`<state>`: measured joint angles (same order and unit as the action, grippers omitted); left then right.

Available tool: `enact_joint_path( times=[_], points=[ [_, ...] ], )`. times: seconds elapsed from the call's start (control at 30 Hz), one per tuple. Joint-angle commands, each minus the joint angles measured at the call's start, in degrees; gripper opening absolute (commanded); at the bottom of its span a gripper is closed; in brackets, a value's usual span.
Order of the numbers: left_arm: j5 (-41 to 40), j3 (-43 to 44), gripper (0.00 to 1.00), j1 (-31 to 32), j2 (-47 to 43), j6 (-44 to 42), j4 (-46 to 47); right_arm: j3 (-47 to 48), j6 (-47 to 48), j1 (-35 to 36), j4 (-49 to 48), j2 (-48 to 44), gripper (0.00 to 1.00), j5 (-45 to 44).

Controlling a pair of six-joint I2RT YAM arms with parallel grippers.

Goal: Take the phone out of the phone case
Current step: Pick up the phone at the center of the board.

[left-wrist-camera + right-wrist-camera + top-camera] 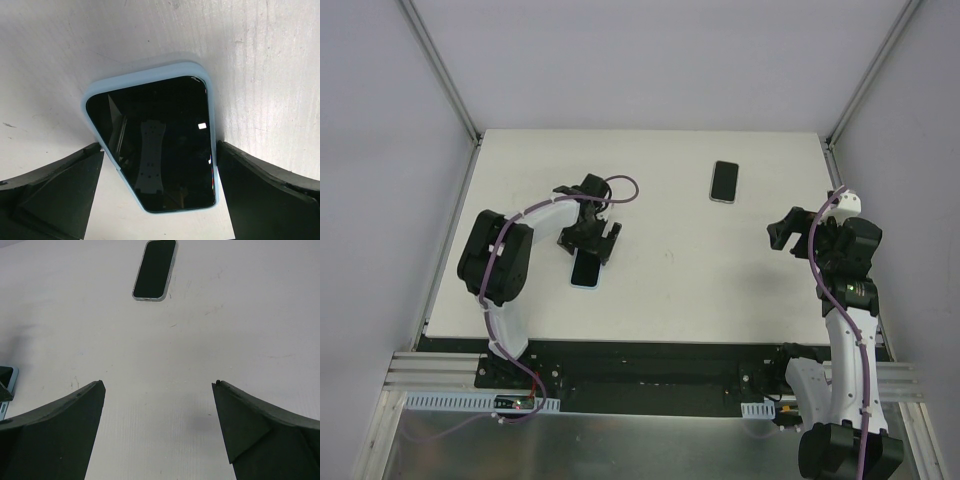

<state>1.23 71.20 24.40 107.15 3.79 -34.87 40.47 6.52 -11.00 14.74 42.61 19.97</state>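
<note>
Two robot arms are bolted at the near edge of a white surface (pixel 670 300), one to the left and one to the right.

The left arm bends low over the surface. Its pincer (pixel 590 245) points down with its jaws wide apart and clamped on nothing. A phone (pixel 160 150) lies flat between the two dark fingers (pixel 65 190), screen up, black and glossy. It sits inside a light blue phone case (pixel 150 80), whose rim shows all around the glass. The fingers flank the end of the case nearest the arm. I cannot tell whether they touch it. The cased phone is left of centre on the surface, towards the near edge.

The right arm stands at the right side, its pincer (pixel 782 230) raised above the surface. Its jaws are also spread wide and hold nothing, with bare surface below them.

Farther back, right of centre, a second phone (pixel 724 181) lies flat, screen up. It has a dark face and a pale rim, and it is well apart from both pincers.
</note>
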Motion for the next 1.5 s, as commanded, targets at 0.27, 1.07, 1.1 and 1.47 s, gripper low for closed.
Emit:
enact_joint_path(
  times=[0.27, 1.07, 1.1, 1.47],
  points=[
    [2.19, -4.4, 0.85, 0.47, 1.31, 2.8, -0.37, 0.05, 0.68, -0.6, -2.44, -0.16, 0.99, -0.54],
    [7.73, -3.08, 0.0, 1.08, -5.64, -10.64, 1.82, -0.04, -3.62, -0.51, -3.67, 1.42, 0.99, 2.26],
    [7.99, -3.0, 0.0, 1.17, -6.16, -11.08, 1.83, 0.22, -4.32, -0.51, -3.76, 2.12, 0.99, 2.97],
    [12.91, -1.94, 0.0, 5.12, -12.23, -14.86, 3.58, 1.63, -9.17, 7.56, -4.64, 9.76, 0.99, 7.46]
  ],
)
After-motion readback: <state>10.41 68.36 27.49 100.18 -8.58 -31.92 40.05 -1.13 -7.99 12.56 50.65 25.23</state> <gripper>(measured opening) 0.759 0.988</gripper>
